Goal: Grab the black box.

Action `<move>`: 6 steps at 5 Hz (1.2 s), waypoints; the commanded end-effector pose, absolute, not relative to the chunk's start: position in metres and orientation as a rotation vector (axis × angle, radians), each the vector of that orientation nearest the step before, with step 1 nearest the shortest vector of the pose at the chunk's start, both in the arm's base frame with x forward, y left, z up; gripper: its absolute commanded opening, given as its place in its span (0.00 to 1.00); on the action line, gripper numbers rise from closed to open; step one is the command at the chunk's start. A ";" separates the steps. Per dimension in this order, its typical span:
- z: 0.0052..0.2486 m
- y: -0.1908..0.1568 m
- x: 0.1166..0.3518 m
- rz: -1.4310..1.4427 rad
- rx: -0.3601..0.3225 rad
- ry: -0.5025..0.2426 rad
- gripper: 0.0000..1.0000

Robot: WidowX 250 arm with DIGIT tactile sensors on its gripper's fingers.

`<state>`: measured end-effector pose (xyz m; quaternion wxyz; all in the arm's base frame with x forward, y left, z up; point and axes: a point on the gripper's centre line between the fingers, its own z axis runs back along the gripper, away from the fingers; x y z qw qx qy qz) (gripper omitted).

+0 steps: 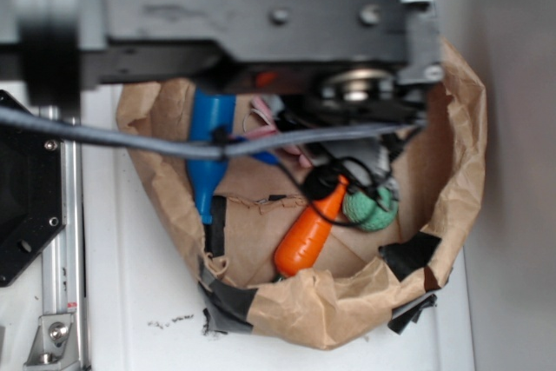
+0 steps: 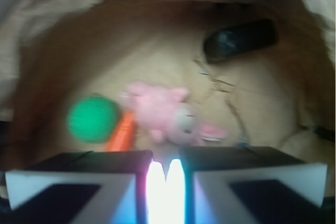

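Note:
I can make out the black box in the wrist view. My gripper (image 2: 167,182) hangs over the brown paper bag (image 1: 452,154), shut, its two fingers nearly touching with nothing between them. In the exterior view the arm's black body hides it. In the wrist view a pink bunny toy (image 2: 165,114) lies just ahead of the fingertips. A green ball (image 2: 93,118) lies to the left of the bunny, with an orange carrot (image 2: 122,134) beside it. A dark oblong patch (image 2: 239,39) lies on the bag floor further off; it is the black box.
The bag's crumpled walls ring the toys on all sides, patched with black tape (image 1: 408,254). A blue toy (image 1: 207,149) stands along the bag's left wall. Grey cables (image 1: 130,139) cross above the bag. A black hexagonal plate (image 1: 26,206) and metal rail (image 1: 62,301) lie at left.

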<state>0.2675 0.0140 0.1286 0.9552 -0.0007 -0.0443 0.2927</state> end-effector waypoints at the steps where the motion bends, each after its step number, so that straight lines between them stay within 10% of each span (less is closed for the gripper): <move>1: 0.118 0.067 0.259 0.623 0.007 -0.262 1.00; 6: 0.095 0.116 0.298 1.004 0.069 -0.354 1.00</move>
